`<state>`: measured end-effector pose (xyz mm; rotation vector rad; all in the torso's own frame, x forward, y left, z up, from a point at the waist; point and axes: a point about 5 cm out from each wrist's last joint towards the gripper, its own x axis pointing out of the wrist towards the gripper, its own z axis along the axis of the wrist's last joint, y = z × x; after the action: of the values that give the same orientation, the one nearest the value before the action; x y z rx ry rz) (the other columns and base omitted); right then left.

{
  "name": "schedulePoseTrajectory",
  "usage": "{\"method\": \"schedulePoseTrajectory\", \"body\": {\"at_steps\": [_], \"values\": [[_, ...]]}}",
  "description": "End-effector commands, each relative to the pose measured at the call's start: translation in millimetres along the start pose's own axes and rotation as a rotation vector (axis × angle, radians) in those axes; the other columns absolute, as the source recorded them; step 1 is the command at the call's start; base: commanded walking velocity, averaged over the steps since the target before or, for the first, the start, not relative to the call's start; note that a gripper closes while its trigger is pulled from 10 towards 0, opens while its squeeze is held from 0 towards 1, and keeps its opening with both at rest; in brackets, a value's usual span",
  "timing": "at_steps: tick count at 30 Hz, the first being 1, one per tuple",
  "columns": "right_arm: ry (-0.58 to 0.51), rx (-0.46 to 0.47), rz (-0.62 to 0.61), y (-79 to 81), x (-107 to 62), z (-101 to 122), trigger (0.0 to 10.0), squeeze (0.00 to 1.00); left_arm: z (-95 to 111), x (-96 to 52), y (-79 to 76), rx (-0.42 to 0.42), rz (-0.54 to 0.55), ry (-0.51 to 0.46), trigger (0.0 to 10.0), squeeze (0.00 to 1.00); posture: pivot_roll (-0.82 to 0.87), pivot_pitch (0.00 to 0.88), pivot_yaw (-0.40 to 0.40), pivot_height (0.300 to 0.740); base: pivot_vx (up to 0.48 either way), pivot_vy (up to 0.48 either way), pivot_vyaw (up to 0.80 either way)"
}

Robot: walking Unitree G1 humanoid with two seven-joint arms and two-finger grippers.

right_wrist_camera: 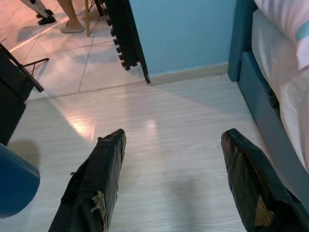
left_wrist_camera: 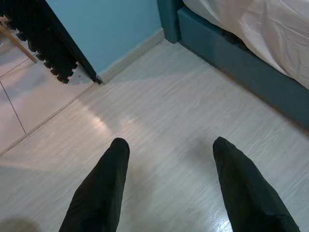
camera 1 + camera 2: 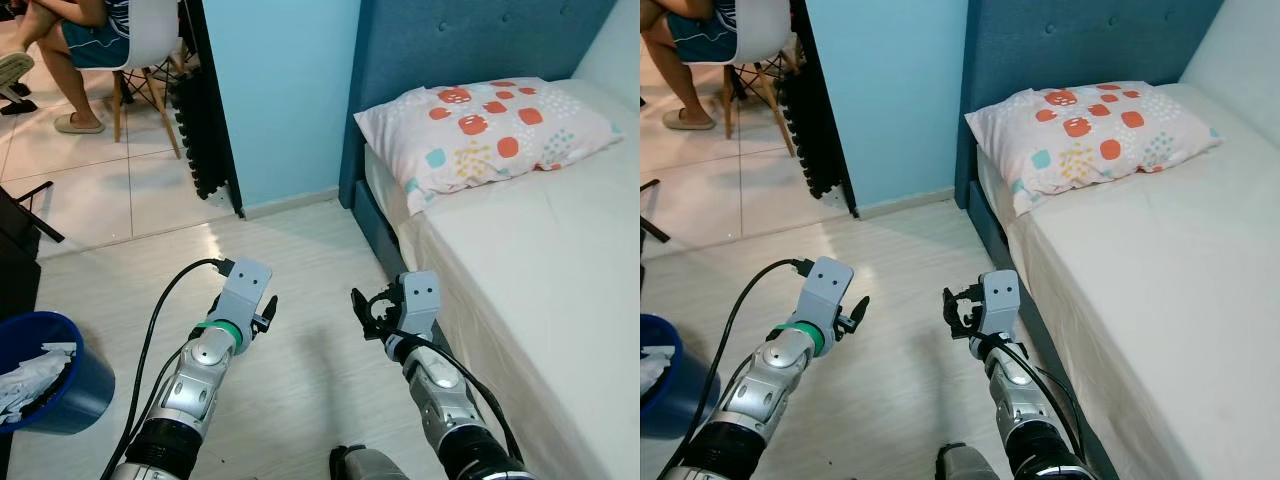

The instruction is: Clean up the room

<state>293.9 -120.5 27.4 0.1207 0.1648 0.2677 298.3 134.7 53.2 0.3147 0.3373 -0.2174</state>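
Both arms are held out low over the pale wood floor. My left gripper is open, its two black fingers spread wide with only floor between them. My right gripper is open too, with nothing held between its worn black fingers. In the left eye view the left gripper and the right gripper hover side by side beside the bed. A pillow with red and teal prints lies at the head of the bed against the blue headboard.
A blue bin with crumpled white paper stands at my far left. A person sits on a white chair on the tiled floor beyond the light-blue wall. Black foam mats lean by the wall's corner.
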Motion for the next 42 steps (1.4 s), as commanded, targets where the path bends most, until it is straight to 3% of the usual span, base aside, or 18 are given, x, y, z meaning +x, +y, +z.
{"method": "schedulePoseTrajectory", "body": {"at_steps": [1,35,42], "values": [[0.014,-0.001,-0.004,0.6,-2.3,-4,10.0,0.00,-6,-1.6,-0.5,-0.007,-0.002,0.017,10.0,0.00,0.03,0.028,0.066,0.740,0.000,0.000,0.00],[0.024,-0.004,0.020,6.7,-1.8,-7,10.0,0.00,-9,-0.9,2.0,-0.003,0.016,0.019,10.0,0.00,0.04,0.021,0.052,0.740,0.000,0.000,0.00],[0.035,-0.015,0.002,-1.2,-5.4,-9,10.0,0.00,-17,-0.5,3.0,0.002,0.003,0.026,10.0,0.00,0.02,0.000,0.046,0.740,0.000,0.000,0.00]]}}
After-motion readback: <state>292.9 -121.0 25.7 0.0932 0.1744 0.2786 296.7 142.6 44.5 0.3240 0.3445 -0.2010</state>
